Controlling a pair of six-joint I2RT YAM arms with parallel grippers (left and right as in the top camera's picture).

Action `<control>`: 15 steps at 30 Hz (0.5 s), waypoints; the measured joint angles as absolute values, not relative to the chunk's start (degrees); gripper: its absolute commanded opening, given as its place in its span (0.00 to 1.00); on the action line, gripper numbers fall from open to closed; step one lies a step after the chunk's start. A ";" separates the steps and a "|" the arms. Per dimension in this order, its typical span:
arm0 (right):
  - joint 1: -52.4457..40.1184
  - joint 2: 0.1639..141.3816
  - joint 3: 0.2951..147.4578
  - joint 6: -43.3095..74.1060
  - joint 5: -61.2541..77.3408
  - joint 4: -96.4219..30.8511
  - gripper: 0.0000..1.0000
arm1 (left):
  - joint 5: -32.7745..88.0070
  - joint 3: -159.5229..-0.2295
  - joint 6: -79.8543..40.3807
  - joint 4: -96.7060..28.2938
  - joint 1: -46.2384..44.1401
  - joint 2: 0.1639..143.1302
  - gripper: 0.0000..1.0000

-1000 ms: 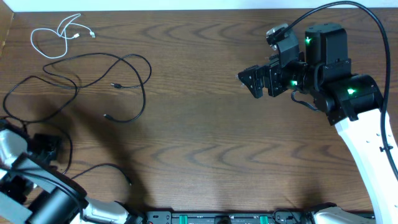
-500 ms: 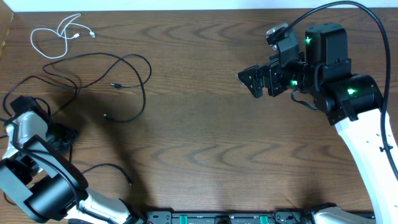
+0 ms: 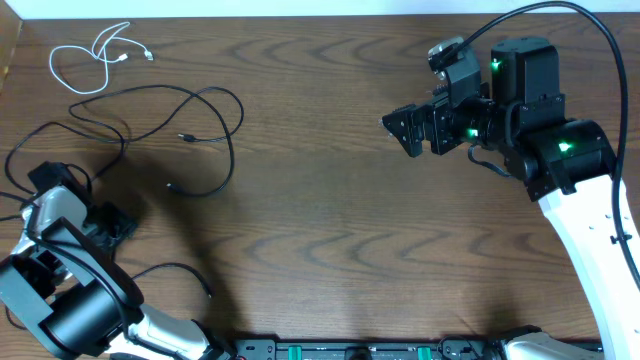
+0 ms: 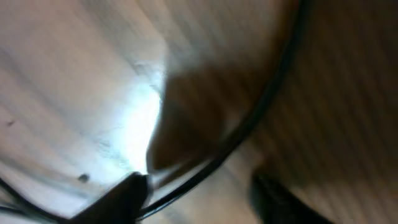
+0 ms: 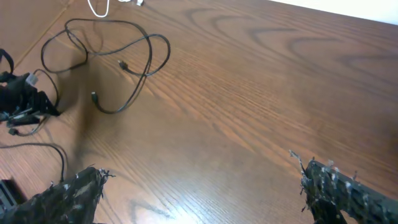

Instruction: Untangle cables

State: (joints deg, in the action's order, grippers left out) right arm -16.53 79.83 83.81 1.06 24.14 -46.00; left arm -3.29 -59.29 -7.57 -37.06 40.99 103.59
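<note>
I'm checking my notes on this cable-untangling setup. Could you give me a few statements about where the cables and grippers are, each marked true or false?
1. The white cable lies near the far left corner of the table. True.
2. The right gripper is shut on a black cable. False: it is open and empty, over bare wood on the right side.
3. A black cable runs across the left wrist view, close to the open fingers of the left gripper. True.
4. All the cables lie on the table's right half. False: white and black alike lie on its left half.
</note>
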 measured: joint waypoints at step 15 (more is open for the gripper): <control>-16.53 79.83 83.81 1.06 24.16 -46.04 0.99 | 9.98 -58.94 -8.71 -37.52 41.19 103.50 0.07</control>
